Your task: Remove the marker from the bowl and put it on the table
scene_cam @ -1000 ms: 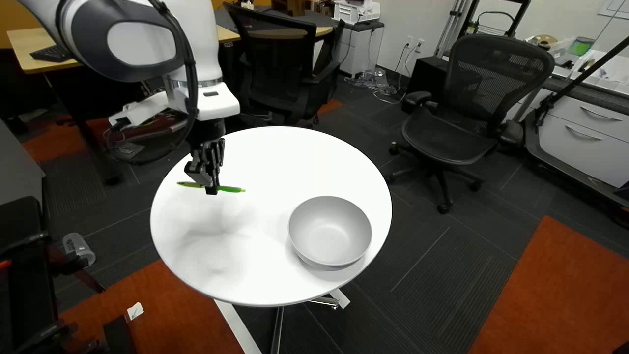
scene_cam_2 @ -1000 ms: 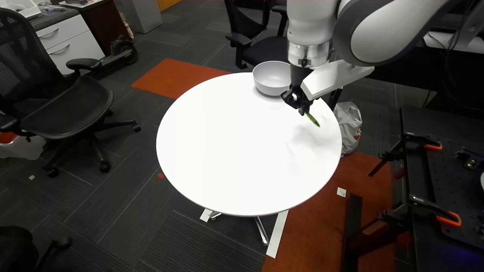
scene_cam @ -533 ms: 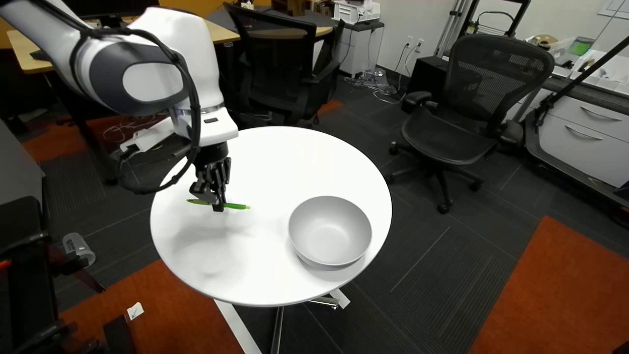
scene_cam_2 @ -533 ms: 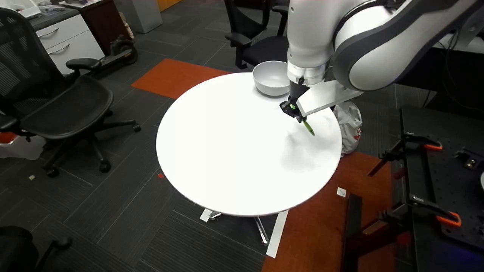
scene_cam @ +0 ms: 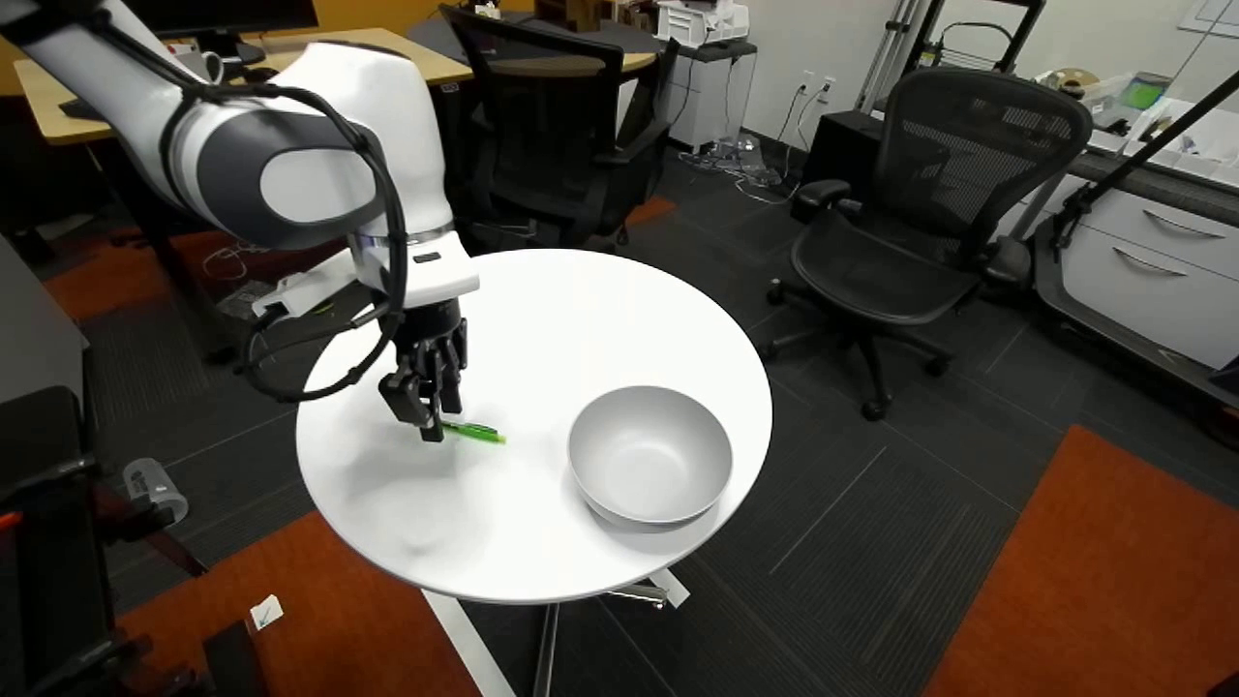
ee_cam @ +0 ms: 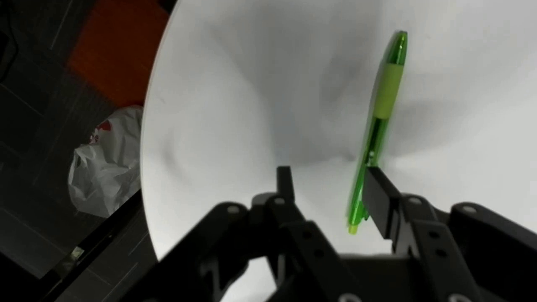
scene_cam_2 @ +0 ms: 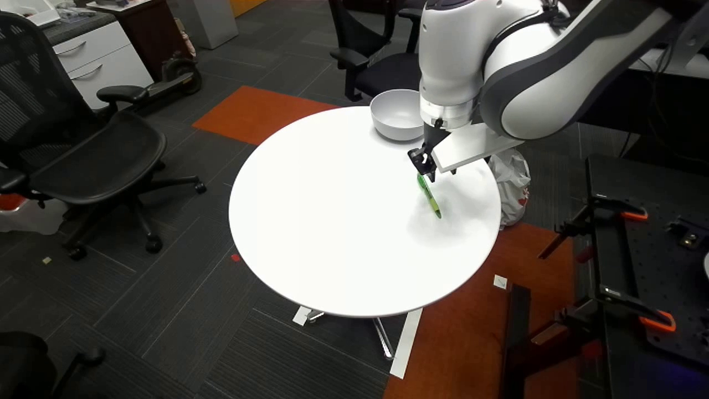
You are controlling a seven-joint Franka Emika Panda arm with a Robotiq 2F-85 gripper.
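On the round white worktop [scene_cam_2: 321, 221], green click pen [ee_cam: 387, 96] lies flat, outside and apart from the grey bowl [scene_cam: 650, 455]. Pincer [ee_cam: 329, 186] hangs low, close to the pen, fingers parted partway, gripping nothing; whether one fingertip touches it, cannot tell.

Dark carpet [scene_cam: 842, 581] underfoot, orange patches [scene_cam: 1103, 581] breaking it up, and there's a black mesh chair [scene_cam: 886, 276] near white drawers [scene_cam: 1171, 254], a light-wood desk [scene_cam: 44, 87] further back, a yellow wall [scene_cam: 363, 14] behind that, loose cables [scene_cam: 728, 155] lying by a pale wall [scene_cam: 803, 44]
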